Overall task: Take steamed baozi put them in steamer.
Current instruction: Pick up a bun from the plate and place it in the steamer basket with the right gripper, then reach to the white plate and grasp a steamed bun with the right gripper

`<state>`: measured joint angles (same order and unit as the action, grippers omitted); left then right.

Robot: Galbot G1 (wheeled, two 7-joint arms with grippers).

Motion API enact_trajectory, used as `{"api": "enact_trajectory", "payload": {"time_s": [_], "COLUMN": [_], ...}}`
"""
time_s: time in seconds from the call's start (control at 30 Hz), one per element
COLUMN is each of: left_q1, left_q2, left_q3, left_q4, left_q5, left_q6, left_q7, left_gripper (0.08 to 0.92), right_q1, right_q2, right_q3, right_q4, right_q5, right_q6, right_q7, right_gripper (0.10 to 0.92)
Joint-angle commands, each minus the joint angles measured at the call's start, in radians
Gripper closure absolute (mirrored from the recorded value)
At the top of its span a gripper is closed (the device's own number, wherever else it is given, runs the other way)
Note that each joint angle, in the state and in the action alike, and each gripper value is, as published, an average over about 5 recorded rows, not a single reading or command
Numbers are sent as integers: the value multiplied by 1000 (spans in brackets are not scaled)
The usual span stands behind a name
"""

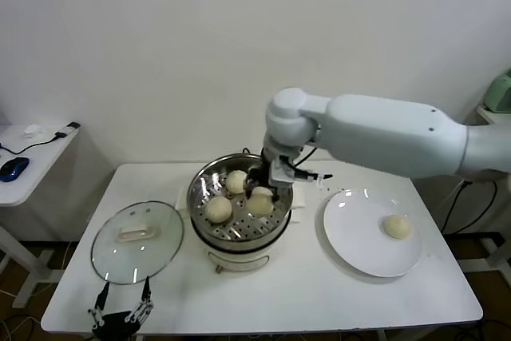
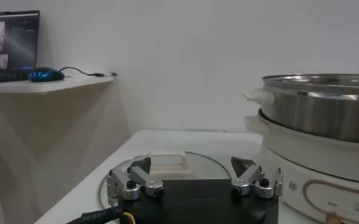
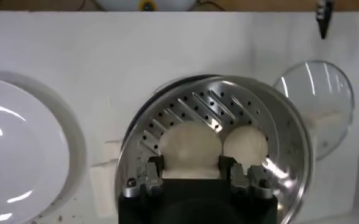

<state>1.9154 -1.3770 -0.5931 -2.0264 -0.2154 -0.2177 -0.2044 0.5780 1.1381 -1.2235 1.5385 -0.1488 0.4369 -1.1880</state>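
Right arm: you see it reach in from the right, wrist bent down over the steamer [image 1: 239,233].
Right gripper [image 3: 191,175]: its fingers clasp one steamed baozi [image 3: 189,148] above the tray.
Other baozi: two in the steamer, one on the white plate [image 1: 351,247].
Left gripper [image 2: 194,178]: parked low by the glass lid [image 1: 137,242], fingers wide apart, holding nothing.

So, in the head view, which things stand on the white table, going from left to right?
Glass lid → steamer with three baozi inside, the right gripper shut on one of them → white plate carrying one baozi.
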Motion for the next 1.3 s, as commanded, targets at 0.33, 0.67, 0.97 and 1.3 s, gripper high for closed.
{"api": "enact_trajectory", "payload": {"time_s": [0.33,0.67,0.97,1.3], "left_q1": [8,6,-1,-8], "left_q2": [-5,-5,-5,-4], "left_q3": [-5,-13,-21,-18], "left_q4": [5,4,0,-1], "left_q5": [-3,-9,-20,-18], "left_q6": [-18,-18,-16,-7], "left_q7": [-4,-4,-5,-4], "left_gripper": [177,177,177,177], "right_q1": [-129,-153,-152,-32], "right_q2": [140,140,121,-159], "right_q3": [15,16,58,201], "right_q4": [-106,-110,-103,-151], "right_q5": [-183,-200,-230,147], "right_q6": [115,130,127,-275], "right_q7": [-29,-26,28,-18], "right_gripper": [423,421,238,203]}}
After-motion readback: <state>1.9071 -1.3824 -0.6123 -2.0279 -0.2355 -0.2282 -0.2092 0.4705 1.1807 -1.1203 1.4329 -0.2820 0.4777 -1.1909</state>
